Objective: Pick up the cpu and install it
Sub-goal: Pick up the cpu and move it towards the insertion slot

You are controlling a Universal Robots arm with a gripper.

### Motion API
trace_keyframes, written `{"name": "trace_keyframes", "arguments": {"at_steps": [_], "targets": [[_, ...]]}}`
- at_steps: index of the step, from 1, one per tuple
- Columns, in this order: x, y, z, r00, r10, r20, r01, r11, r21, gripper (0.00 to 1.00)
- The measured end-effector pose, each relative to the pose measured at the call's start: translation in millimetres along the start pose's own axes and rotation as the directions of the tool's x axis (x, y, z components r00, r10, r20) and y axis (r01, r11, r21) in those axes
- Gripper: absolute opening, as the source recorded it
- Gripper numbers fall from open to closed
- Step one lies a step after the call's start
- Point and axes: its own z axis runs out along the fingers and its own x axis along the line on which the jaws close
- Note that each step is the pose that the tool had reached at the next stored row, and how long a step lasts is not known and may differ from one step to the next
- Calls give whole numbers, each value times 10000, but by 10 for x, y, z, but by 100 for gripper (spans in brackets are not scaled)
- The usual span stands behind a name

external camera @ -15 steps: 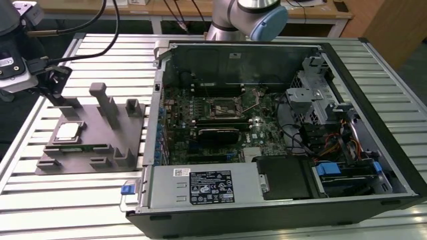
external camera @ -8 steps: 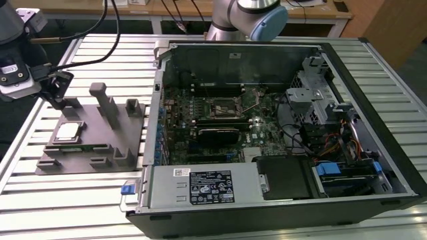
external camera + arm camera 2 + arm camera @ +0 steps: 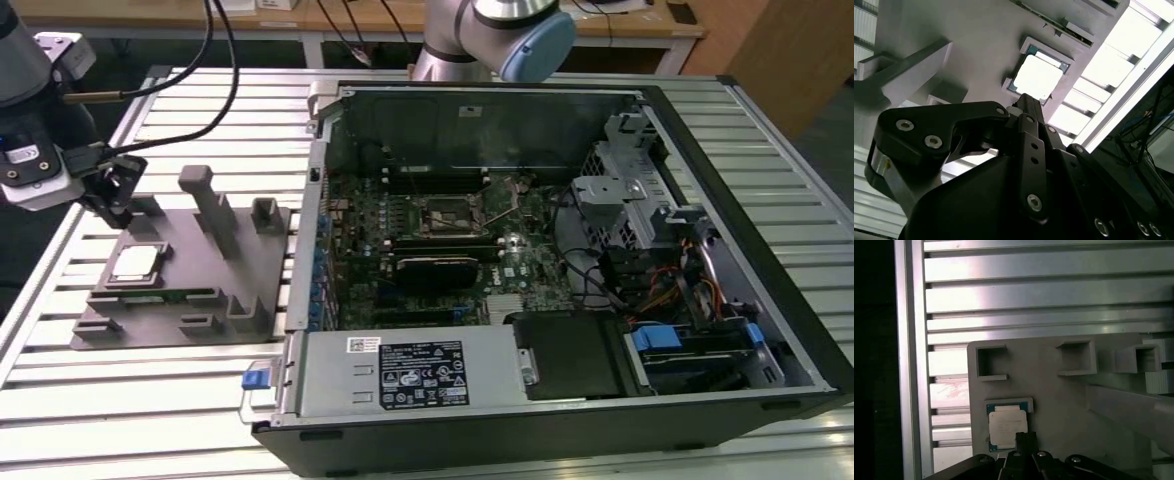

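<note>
The cpu (image 3: 138, 262) is a small square chip with a shiny silver top, lying flat in a recess of the gray fixture plate (image 3: 160, 330) on the exterior view's left. It shows in both wrist views: cpu (image 3: 1038, 76), cpu (image 3: 1008, 427). My gripper (image 3: 118, 205) hangs just above the plate, a little beyond the chip and apart from it, with nothing seen in it. Its black tip (image 3: 1024, 102) points toward the chip, and in the first wrist view the gripper (image 3: 1024, 439) sits at the chip's near edge. The motherboard socket (image 3: 445, 212) lies inside the open computer case.
Gray upright blocks (image 3: 214, 205) rise from the fixture plate beside the chip. The open computer case (image 3: 694, 300) fills the exterior view's right, with drive cages, cables and a power supply (image 3: 400, 375). A slatted aluminium table (image 3: 120, 420) carries everything.
</note>
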Motion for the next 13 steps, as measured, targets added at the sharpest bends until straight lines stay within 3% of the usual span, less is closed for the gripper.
{"name": "trace_keyframes", "arguments": {"at_steps": [13], "targets": [[56, -63, 227, 10000, 3, -71, -3, 10000, 4, 11]]}}
